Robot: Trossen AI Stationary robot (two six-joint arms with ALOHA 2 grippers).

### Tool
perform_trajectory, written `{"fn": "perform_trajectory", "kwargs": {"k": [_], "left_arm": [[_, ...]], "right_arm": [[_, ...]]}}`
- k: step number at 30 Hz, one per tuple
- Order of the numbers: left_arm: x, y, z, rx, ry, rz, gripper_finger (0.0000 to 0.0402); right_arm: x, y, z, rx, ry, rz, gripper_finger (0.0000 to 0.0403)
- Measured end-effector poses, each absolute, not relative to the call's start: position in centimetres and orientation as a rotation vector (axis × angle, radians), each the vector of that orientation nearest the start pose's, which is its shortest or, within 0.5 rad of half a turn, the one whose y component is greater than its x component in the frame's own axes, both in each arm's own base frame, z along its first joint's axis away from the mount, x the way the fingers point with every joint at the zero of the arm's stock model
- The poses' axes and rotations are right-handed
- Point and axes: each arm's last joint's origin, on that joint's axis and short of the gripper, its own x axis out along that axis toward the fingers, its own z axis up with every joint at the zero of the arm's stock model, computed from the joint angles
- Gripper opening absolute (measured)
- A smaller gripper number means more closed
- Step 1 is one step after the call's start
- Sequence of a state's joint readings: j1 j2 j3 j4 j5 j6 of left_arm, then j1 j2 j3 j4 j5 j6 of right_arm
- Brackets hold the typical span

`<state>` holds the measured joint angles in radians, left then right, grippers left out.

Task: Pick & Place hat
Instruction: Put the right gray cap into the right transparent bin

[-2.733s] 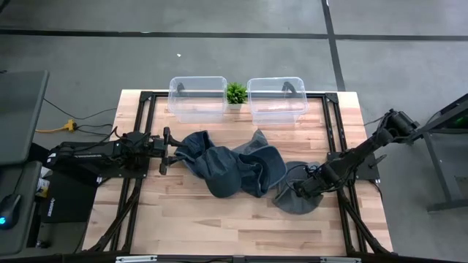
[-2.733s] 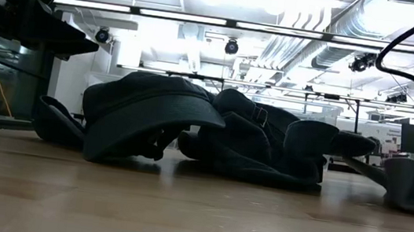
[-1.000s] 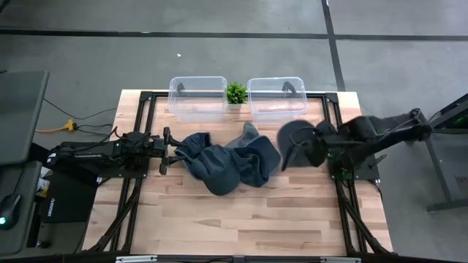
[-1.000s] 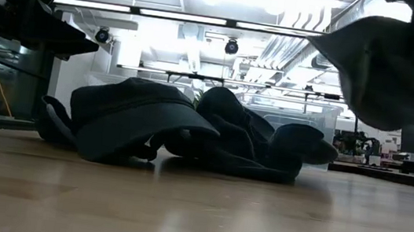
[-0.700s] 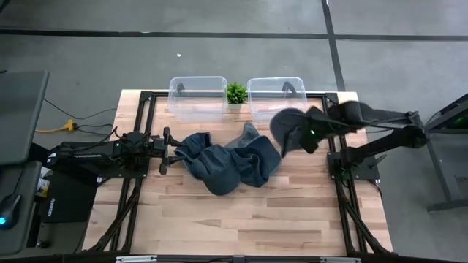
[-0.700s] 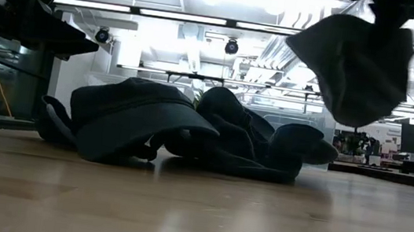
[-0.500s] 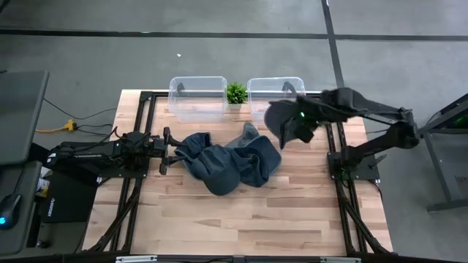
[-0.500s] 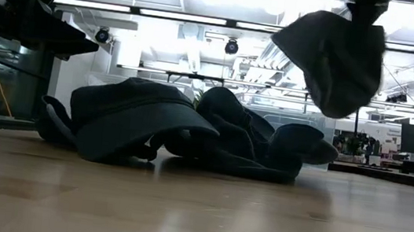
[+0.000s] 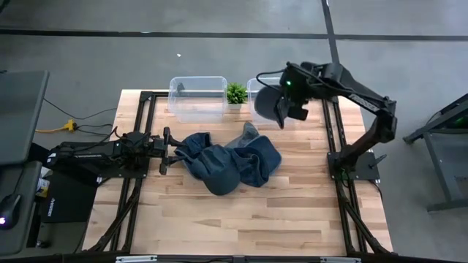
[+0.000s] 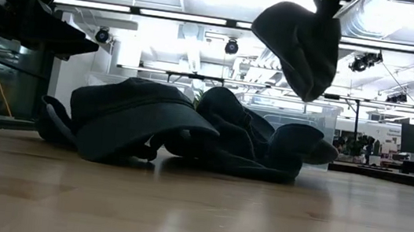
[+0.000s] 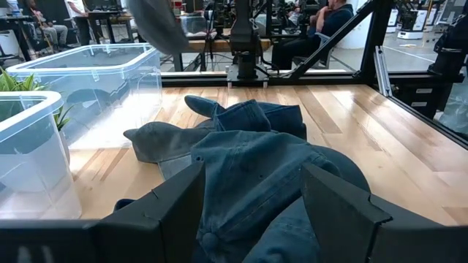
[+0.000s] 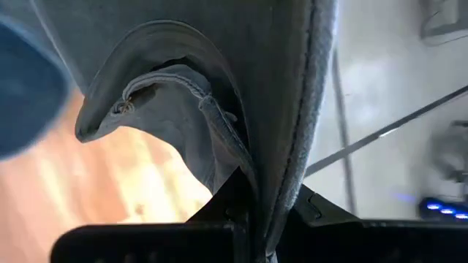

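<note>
From the high view, we see the right gripper (image 9: 295,102) raised over the right-hand clear bin (image 9: 276,98) at the far edge of the bench (image 9: 248,212), with a grey hat (image 9: 269,103) hanging from it. The left gripper (image 9: 167,150) hovers beside the pile of hats (image 9: 229,162) in mid-bench. A small plant (image 9: 235,93) stands between the two bins, the left bin (image 9: 197,97) beside it.

In the low view the carried hat (image 10: 297,46) dangles well above the pile (image 10: 182,129), clear of everything on the bench.

The left wrist view shows that arm's own jaws spread apart and empty, just short of the denim hats (image 11: 248,157). People sit in the room beyond.

The right wrist view gives what the others cannot: the jaws are clamped together on a fold of the hat's fabric (image 12: 219,109), which fills about half the picture.

We judge the carry to be nearly done. The next move calls for lowering over the bin and letting go; whether the hat is centred over the opening only the high view suggests, and the limp cloth could catch on the rim.
</note>
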<state>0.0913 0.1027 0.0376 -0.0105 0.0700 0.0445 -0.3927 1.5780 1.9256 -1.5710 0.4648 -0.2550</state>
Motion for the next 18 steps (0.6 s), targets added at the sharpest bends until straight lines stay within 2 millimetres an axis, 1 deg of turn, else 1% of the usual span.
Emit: {"fn": "perform_trajectory", "kwargs": {"k": [4,8,12,15,18], "left_arm": [[10.2,0.7,16.7,0.039,0.076,0.019,0.0221],[10.2,0.7,16.7,0.039,0.076,0.020,0.0221],[10.2,0.7,16.7,0.038,0.076,0.019,0.0221],[10.2,0.7,16.7,0.039,0.076,0.020,0.0221],[10.2,0.7,16.7,0.038,0.076,0.020,0.0221]], "right_arm": [[24.2,-12.4,42.3,-0.302,1.365,-0.559,0.0020],[24.3,-13.7,42.1,-0.364,1.416,-0.552,0.0020],[24.1,-15.2,41.8,-0.411,1.477,-0.569,0.0020],[23.7,-16.4,41.6,-0.426,1.522,-0.617,0.0020],[23.4,-17.3,41.4,-0.430,1.552,-0.624,0.0020]]}}
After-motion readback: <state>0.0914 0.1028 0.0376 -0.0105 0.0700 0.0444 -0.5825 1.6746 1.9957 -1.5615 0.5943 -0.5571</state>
